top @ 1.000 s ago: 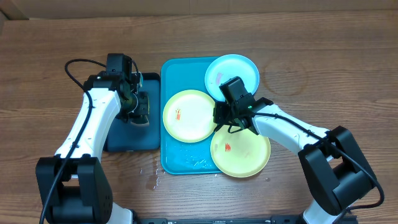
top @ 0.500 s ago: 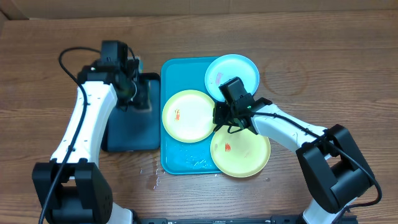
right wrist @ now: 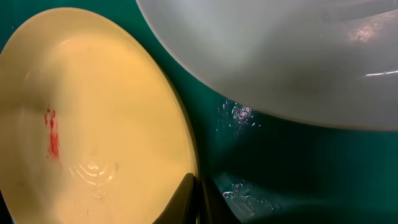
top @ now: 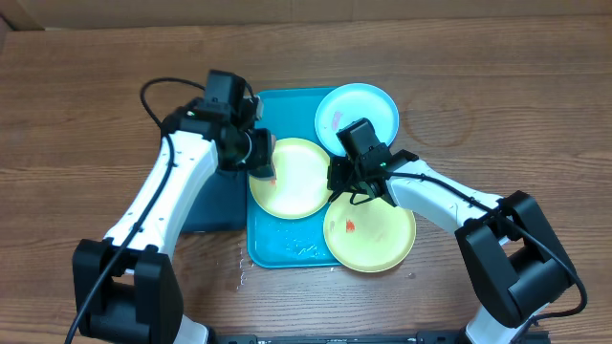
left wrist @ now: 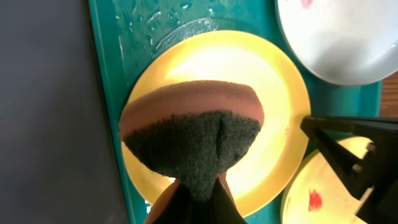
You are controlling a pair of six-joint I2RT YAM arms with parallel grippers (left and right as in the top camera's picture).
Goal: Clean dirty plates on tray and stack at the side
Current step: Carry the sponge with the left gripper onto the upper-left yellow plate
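Three plates lie on the turquoise tray: a light blue one at the back, a yellow one in the middle and a yellow one with a red smear at the front right. My left gripper is shut on a brown sponge with a dark green pad, held over the middle plate. My right gripper is shut on that plate's right rim. In the right wrist view its fingers pinch the rim, and a red smear shows on the plate.
A dark navy tray lies left of the turquoise tray, seen also in the left wrist view. Water drops sit on the turquoise tray's front and on the wooden table. The front plate hangs over the tray's right rim.
My left arm has swung right from the dark tray to over the middle yellow plate, carrying the sponge. My right arm and the plates have not moved.
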